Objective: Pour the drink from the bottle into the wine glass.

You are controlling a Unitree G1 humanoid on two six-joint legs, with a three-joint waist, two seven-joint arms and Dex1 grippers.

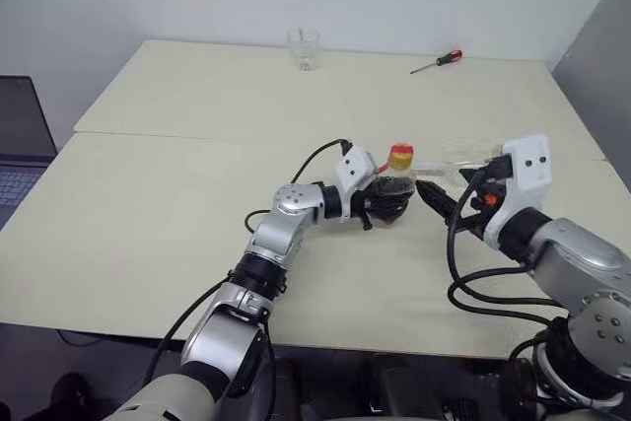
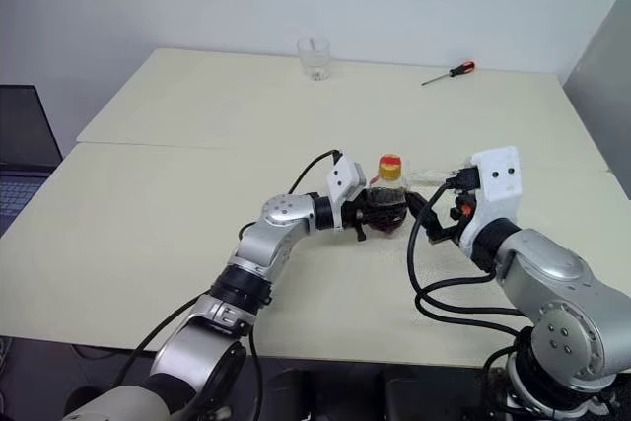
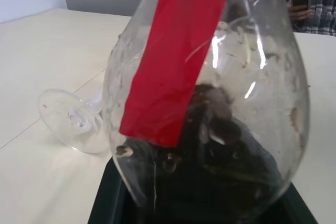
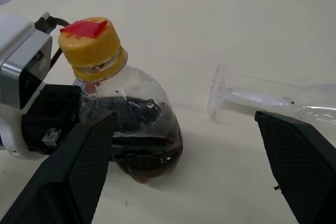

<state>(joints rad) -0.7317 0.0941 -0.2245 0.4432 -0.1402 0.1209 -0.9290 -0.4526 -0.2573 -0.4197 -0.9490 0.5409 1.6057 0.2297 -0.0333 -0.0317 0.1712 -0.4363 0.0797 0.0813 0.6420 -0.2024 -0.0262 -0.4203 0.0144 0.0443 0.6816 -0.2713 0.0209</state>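
Gripping the bottle (image 4: 134, 129) around its belly, left gripper (image 1: 380, 206) clamped tight, bottle held upright above the table (image 1: 148, 214) with yellow cap (image 4: 92, 40) on. Dark drink (image 4: 149, 156) pooled low inside. Wine glass (image 4: 262, 98) lying tipped on its side just beside the bottle, foot toward it. Right gripper (image 4: 184, 166) hanging near both with jaws wide apart, nothing in them. Tumbler (image 1: 304, 48) and screwdriver (image 1: 437, 61) way off at the far edge.
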